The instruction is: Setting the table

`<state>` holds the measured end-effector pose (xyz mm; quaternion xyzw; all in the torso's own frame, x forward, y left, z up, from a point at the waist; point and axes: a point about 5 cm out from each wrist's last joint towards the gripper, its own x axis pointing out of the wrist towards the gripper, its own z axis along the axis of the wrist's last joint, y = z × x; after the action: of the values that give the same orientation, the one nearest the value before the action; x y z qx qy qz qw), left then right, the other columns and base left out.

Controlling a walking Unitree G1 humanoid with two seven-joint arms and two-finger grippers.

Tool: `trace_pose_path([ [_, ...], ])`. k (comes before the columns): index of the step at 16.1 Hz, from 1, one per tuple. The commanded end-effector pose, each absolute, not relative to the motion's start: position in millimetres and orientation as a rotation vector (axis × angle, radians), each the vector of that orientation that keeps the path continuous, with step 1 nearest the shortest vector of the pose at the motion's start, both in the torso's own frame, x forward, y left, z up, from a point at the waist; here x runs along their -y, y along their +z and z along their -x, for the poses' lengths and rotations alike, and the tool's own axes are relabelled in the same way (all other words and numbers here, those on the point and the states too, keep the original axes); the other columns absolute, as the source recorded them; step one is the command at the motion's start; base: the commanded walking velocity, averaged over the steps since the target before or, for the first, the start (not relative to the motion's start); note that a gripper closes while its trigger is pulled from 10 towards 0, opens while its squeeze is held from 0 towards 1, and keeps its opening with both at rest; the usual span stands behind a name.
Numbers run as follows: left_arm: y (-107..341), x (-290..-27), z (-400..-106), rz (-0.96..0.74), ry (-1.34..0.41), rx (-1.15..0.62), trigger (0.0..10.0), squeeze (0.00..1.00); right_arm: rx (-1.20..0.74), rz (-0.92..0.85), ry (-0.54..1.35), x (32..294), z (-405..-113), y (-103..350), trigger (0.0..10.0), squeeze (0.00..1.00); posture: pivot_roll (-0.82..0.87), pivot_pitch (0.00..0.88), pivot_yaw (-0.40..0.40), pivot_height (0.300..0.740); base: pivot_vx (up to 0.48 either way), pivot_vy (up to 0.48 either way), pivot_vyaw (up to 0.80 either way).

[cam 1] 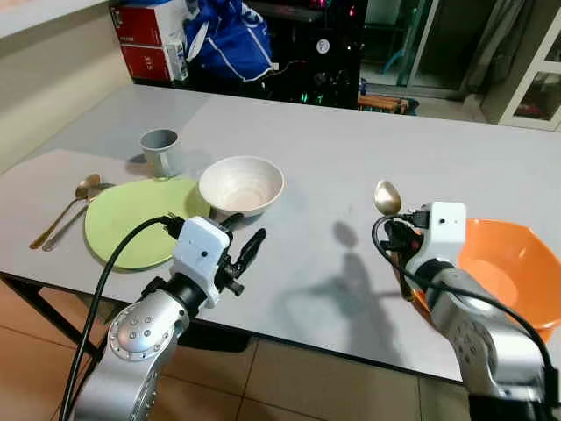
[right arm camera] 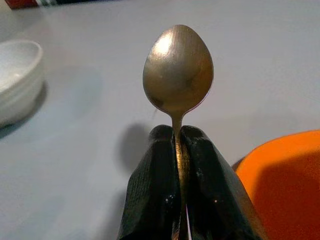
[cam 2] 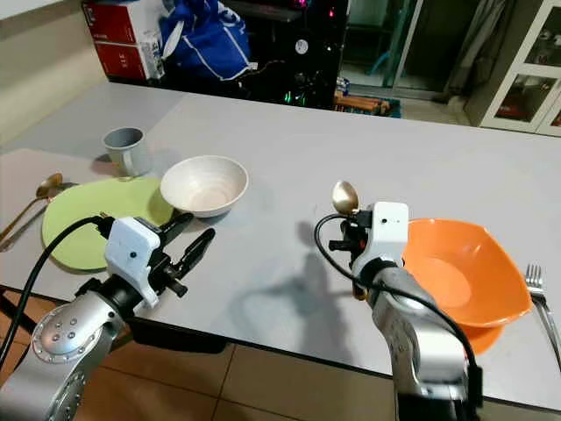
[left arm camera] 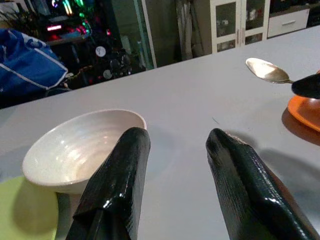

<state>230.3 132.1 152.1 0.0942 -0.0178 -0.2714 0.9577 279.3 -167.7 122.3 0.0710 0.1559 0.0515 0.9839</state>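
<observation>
Spoon [right arm camera: 177, 70], gold-toned, stood upright at right of centre, its handle clamped in the right tool [right arm camera: 179, 150] down at the grey bench [cam 1: 351, 158], beside the orange bowl [cam 1: 513, 263]. Lower left, the left tool [left arm camera: 177, 165] hung with fingers apart near the white bowl [cam 1: 241, 184] and green plate [cam 1: 131, 219].

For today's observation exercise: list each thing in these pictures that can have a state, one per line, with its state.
Left hand: open, empty, beside the white ceramic bowl.
Right hand: shut on gold metal spoon, held down at the table.
White ceramic bowl: upright, empty.
Orange plastic bowl: upright, empty.
Grey mug: upright.
Round green plate: flat, bare.
</observation>
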Motion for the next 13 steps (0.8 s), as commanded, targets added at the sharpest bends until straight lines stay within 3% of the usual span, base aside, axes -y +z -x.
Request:
trace_pose_path([
  [1,155.9,-128.4,-227.9,-0.197,-0.581,0.046,10.0,0.0,-0.329,-0.148,0.087,166.5,-285.4,122.0,10.0,0.0,0.03,0.049,0.014,0.74,0.0,0.0,0.0],
  [5,154.7,-123.9,-218.8,-0.173,-0.675,0.031,10.0,0.0,-0.373,-0.19,0.055,162.7,-298.1,116.7,10.0,0.0,0.04,0.06,0.01,0.74,0.0,0.0,0.0],
  [13,145.9,-116.3,-197.9,-0.138,-0.923,-0.117,10.0,0.0,-0.454,-0.245,-0.052,164.7,-296.3,98.0,10.0,0.0,0.05,0.069,0.013,0.74,0.0,0.0,0.0],
])
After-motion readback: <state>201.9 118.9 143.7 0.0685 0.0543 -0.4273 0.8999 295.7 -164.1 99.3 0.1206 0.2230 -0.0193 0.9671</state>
